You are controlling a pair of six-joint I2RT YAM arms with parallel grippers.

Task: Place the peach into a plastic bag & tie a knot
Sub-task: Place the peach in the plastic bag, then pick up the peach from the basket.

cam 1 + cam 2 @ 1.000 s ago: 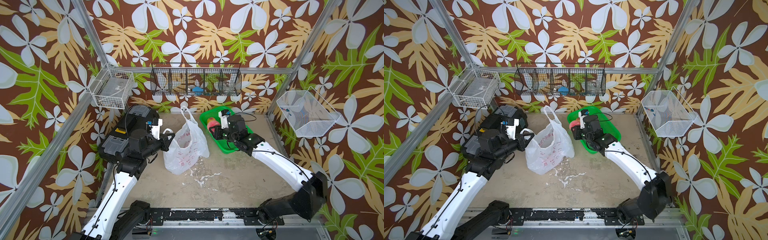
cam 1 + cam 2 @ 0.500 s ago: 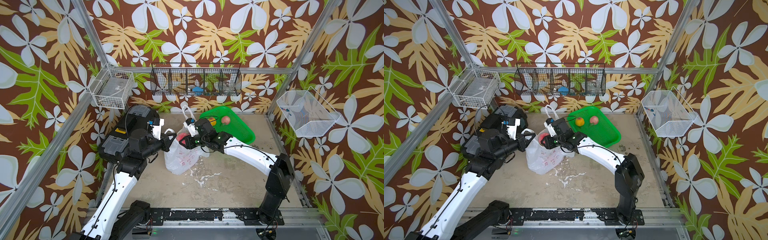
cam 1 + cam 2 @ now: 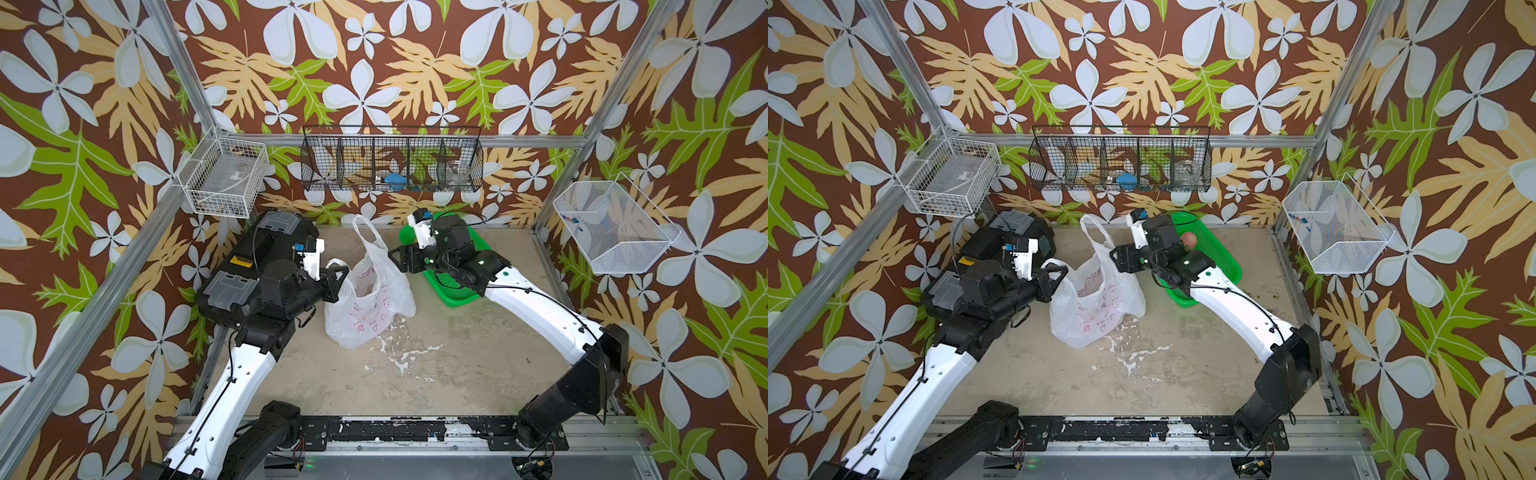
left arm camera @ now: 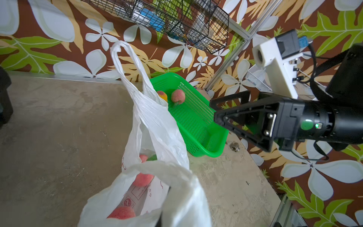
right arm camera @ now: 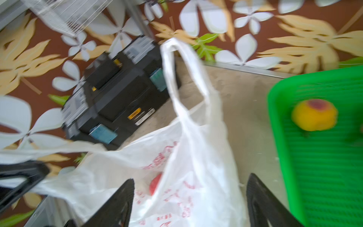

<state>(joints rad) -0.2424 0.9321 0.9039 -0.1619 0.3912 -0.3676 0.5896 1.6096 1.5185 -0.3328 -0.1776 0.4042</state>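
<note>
The white plastic bag [image 3: 368, 299] stands open mid-table in both top views, its far handle [image 4: 125, 59] upright. My left gripper [image 3: 338, 270] is shut on the near handle [image 4: 172, 173], which hides its jaws in the left wrist view. Two red peaches [image 4: 142, 179] [image 4: 121, 213] lie inside the bag. My right gripper [image 3: 395, 259] hangs open at the bag's right side with its fingers [image 5: 117, 200] wide apart and nothing gripped. No knot shows; the handles are separate loops.
A green basket [image 4: 196, 118] right of the bag holds a red peach [image 4: 177, 96] and a yellow one [image 5: 314, 116]. A black case [image 3: 274, 232] sits at the back left. Wire baskets [image 3: 390, 160] [image 3: 224, 178] [image 3: 611, 228] hang on the walls. A small nut [image 4: 234, 146] lies by the green basket.
My right gripper carried a peach from the green basket over the bag, opened, and drew back to the bag's right side. The left gripper kept hold of the handle.
</note>
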